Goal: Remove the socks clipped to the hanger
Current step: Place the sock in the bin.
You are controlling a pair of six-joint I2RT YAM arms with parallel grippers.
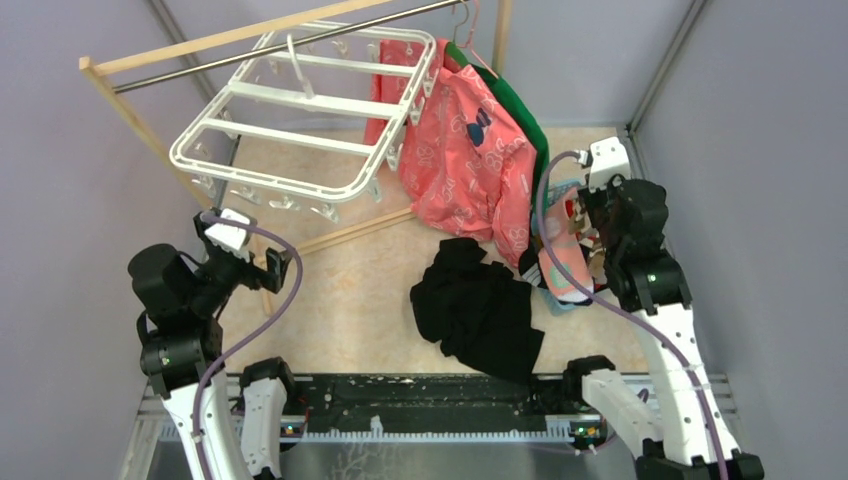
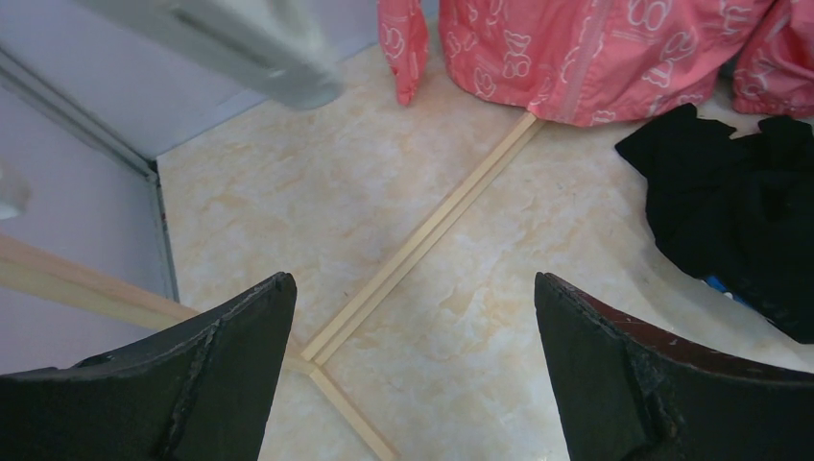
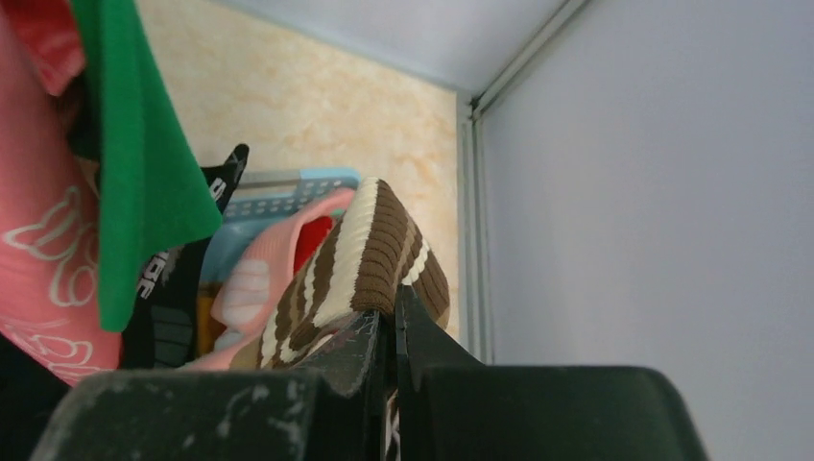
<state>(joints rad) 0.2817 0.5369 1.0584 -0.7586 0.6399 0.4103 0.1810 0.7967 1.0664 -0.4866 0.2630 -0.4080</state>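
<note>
The white hanger (image 1: pixel 300 110) hangs tilted from the rail at the back left, and the small clips I can see on it dangle bare. My left gripper (image 1: pixel 280 270) (image 2: pixel 413 283) is open below it, over the floor, with nothing between its fingers. At the right wall my right gripper (image 1: pixel 590 232) (image 3: pixel 394 307) is shut on a sock with a brown-and-white striped cuff (image 3: pixel 370 259). This sock sits above a pile of socks (image 1: pixel 562 268): a pale pink one (image 3: pixel 254 279), a red one (image 3: pixel 307 240) and a dark patterned one (image 3: pixel 168 288).
A pink printed shirt (image 1: pixel 465 150) and a green garment (image 1: pixel 522 115) hang at the back centre. A black cloth heap (image 1: pixel 480 310) lies on the floor. The socks lie in a light blue basket (image 3: pixel 278 197). Wooden rack bars (image 2: pixel 432 230) cross the floor.
</note>
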